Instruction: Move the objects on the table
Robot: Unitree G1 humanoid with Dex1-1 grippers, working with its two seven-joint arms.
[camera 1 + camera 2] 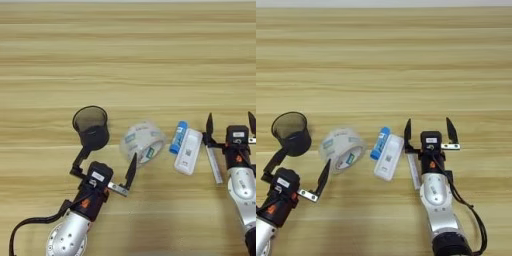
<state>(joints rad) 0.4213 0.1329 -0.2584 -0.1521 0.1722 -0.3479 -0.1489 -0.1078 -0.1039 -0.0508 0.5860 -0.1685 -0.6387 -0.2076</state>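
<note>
Left gripper [106, 168] gapes between cup [91, 126] and tape [143, 142]; right gripper [428, 132] spreads wide beside the device [388, 157].

Count on the counter [140, 60]: one black mesh cup [90, 126], one clear tape roll [143, 142], one blue stick [178, 137], one white flat device [188, 151], and one slim grey marker [215, 164]. That makes five loose items, one of each kind and no duplicates. Two grippers, left gripper [105, 166] and right gripper [429, 131], each with two black fingers spread apart, four fingers in all.
</note>
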